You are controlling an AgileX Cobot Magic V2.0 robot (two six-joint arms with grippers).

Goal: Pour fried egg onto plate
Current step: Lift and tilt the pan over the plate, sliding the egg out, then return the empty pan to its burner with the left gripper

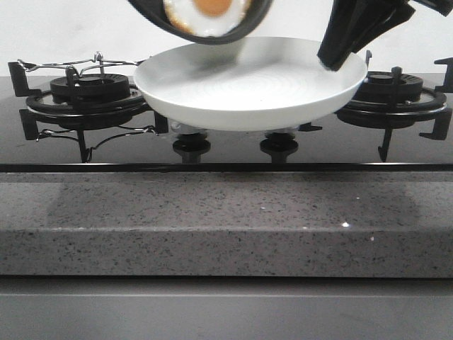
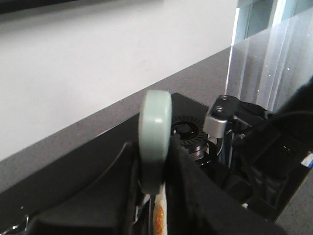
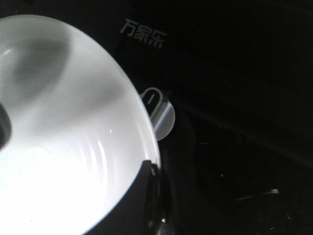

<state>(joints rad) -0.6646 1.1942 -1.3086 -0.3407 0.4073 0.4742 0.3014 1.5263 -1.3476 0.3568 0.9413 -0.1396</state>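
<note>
The fried egg (image 1: 207, 13), white with an orange yolk, lies in a small black frying pan (image 1: 248, 27) tilted at the top of the front view, above the plate's far left rim. The white plate (image 1: 248, 88) is held off the stove. My right gripper (image 1: 342, 51) is shut on its right rim; the right wrist view shows the plate (image 3: 63, 147) and the gripper (image 3: 155, 191) clamped on its edge. My left gripper (image 2: 156, 183) is shut on the pan's pale green handle (image 2: 156, 132), with a sliver of egg (image 2: 160, 220) below. The left gripper is out of the front view.
A black gas stove has a left burner (image 1: 88, 92) with a wire rack (image 1: 78, 65) on it, a right burner (image 1: 393, 95), and two knobs (image 1: 191, 147) (image 1: 279, 145) under the plate. A speckled grey counter edge (image 1: 226, 227) runs along the front.
</note>
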